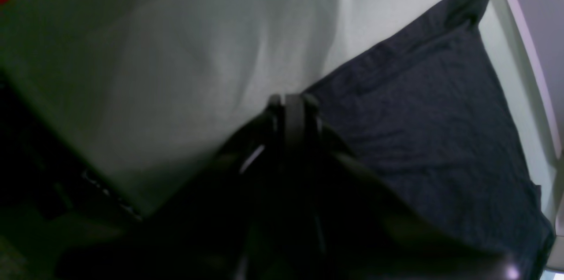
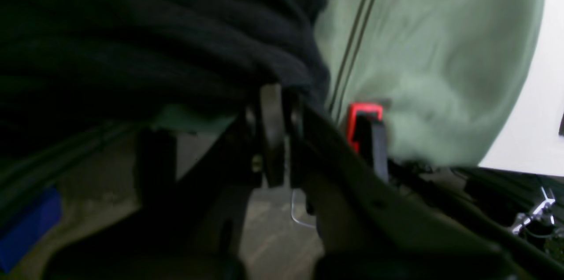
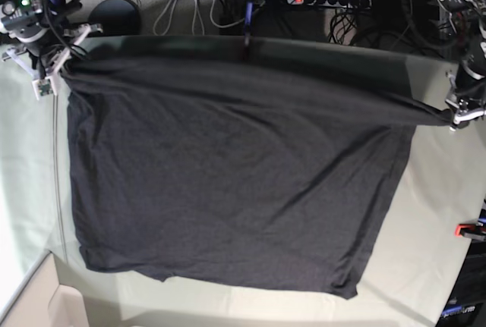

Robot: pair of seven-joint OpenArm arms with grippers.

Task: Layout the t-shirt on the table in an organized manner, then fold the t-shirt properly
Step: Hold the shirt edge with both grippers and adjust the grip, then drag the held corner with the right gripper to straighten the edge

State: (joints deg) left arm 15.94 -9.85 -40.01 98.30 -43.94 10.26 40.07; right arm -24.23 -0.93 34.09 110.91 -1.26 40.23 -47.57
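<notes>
**What our two arms look like**

Our left gripper is matte black, with narrow, flat-faced fingers rounded at the tips and a pale glint on one edge. Our right gripper is black too, its finger showing a small brass-coloured screw low on its side. From the base view we see white brackets on both wrists, dark cables looping over the right arm, and a green light there.
</notes>
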